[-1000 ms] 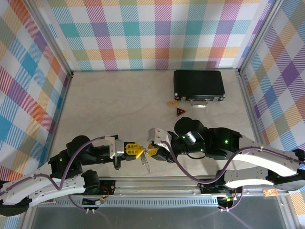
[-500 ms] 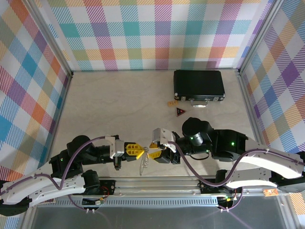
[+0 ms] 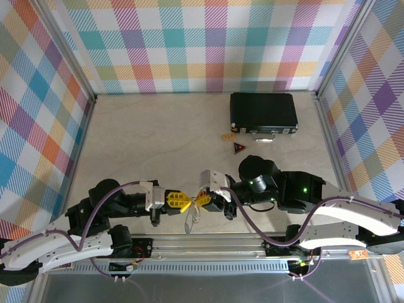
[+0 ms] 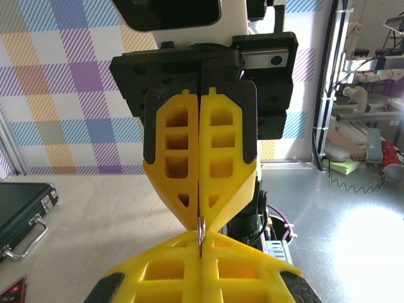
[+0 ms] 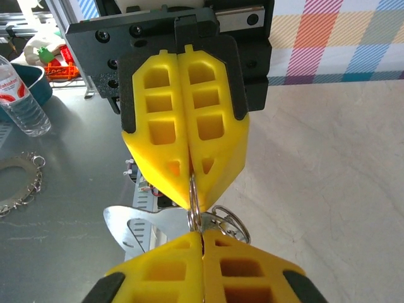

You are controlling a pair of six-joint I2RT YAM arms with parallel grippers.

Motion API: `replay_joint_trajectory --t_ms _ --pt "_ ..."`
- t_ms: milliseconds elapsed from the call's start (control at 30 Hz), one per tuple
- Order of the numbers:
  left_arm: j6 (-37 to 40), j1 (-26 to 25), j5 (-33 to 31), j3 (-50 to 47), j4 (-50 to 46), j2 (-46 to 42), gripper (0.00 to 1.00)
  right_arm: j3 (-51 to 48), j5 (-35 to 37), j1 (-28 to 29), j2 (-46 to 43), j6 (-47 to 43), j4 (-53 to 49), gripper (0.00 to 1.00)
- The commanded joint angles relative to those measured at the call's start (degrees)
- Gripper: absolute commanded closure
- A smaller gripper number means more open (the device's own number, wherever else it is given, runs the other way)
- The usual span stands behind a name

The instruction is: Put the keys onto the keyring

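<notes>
Top external view: left gripper (image 3: 186, 203) and right gripper (image 3: 199, 201) are set tip to tip, both pairs of yellow jaws closed on a thin silvery metal strip (image 5: 192, 192). The flat gray hollow-middled keyring (image 5: 136, 230) is hung just beneath the tips. Threading is judged to be in hand. The small yellow-headed key cannot be made out, so its alignment must be confirmed next.

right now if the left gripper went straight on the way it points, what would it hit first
The right gripper: the left gripper faces it tip to tip, both shut on a thin metal piece, apparently the keyring, so there looks to be almost no free travel.
</notes>
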Motion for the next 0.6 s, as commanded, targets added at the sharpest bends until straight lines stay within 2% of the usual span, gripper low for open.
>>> replay_joint_trajectory --t_ms 0,567 --pt "-0.63 -0.12 1.12 0.02 2.96 -0.42 1.0 -0.23 -1.5 0.54 0.52 -0.05 1.72 1.0" --pt "-1.86 -0.1 3.11 -0.62 5.98 -0.78 1.0 -0.18 -2.2 0.54 1.75 -0.77 1.44 1.0"
